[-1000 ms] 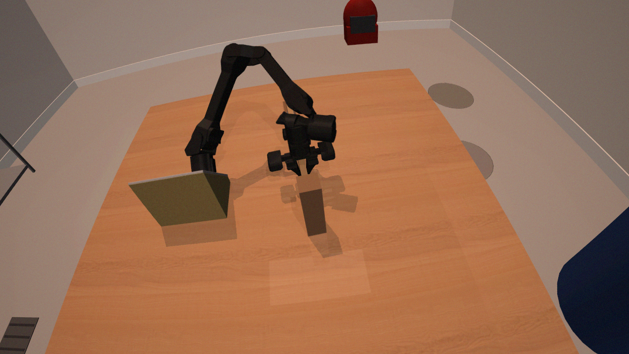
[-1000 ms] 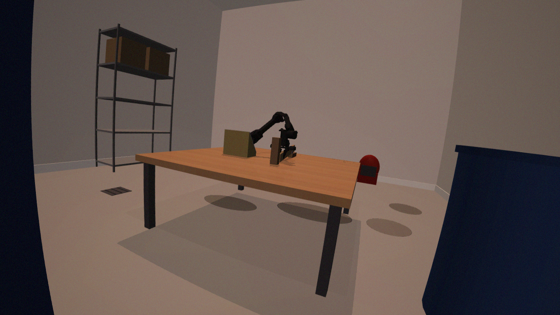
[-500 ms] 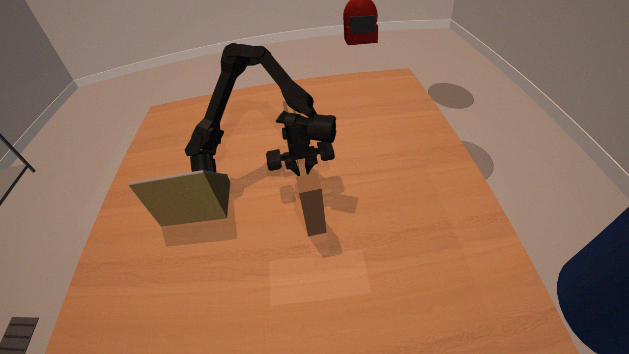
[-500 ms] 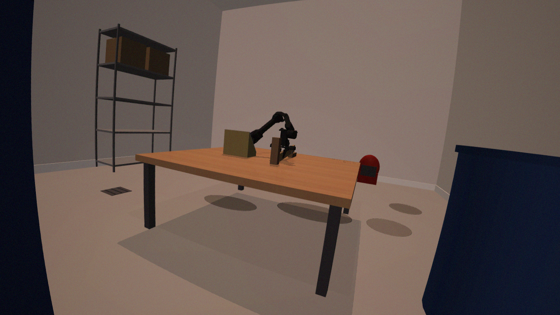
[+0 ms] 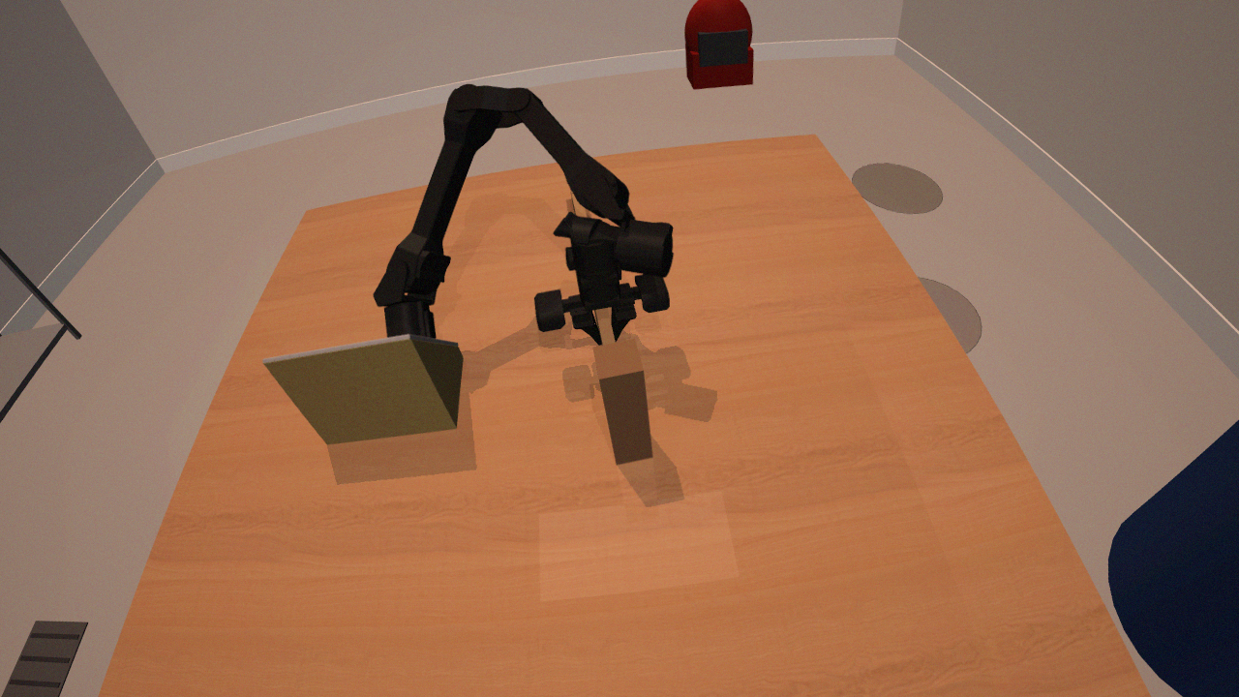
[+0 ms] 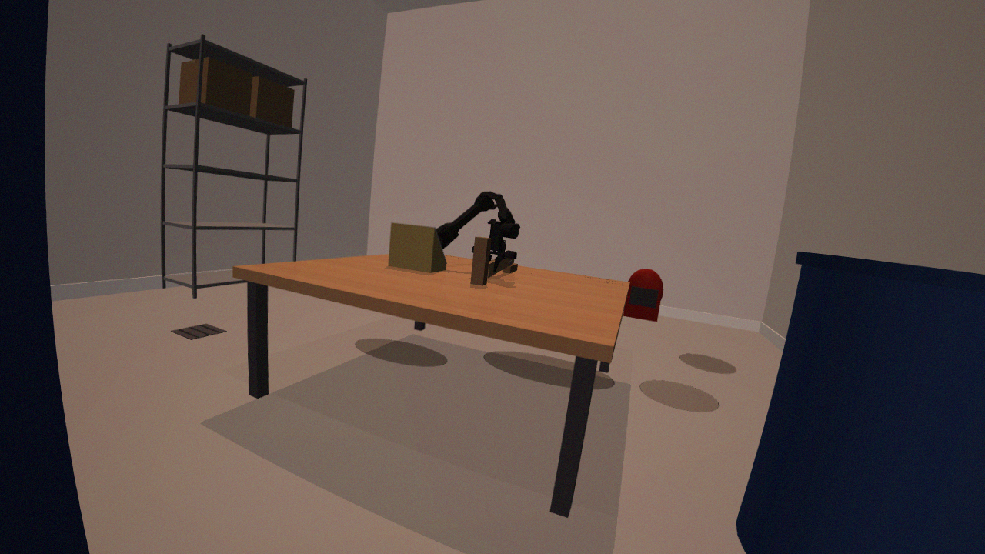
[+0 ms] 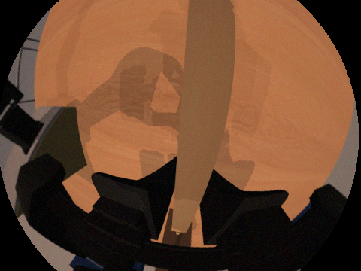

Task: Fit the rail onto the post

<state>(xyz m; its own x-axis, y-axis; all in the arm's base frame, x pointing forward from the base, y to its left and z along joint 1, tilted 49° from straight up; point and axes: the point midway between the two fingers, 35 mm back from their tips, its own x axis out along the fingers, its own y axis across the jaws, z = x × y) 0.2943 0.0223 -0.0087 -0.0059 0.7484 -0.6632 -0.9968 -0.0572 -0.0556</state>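
My gripper point(image 5: 608, 338) point(image 7: 188, 160) is shut on the long tan rail point(image 5: 603, 319) point(image 7: 208, 75) near its near end, one finger on each side. This end is right by the upright wooden post point(image 5: 626, 415) point(image 6: 479, 261) and looks raised off the table. In the wrist view a gap seems to remain between rail end and post, and one small light peg point(image 7: 177, 233) shows just beyond the rail's end. The other peg and the holes are hidden. The low footboard block point(image 6: 513, 268) is small behind the arm; the bracket and far end are not clear.
An olive-green slanted box point(image 5: 380, 389) point(image 6: 412, 246) stands left of the post, in front of the arm's base. The wooden table point(image 5: 779, 563) point(image 6: 413, 296) carries everything. A dark blue bin point(image 5: 1195, 563) point(image 6: 881, 385) is off the table to the right.
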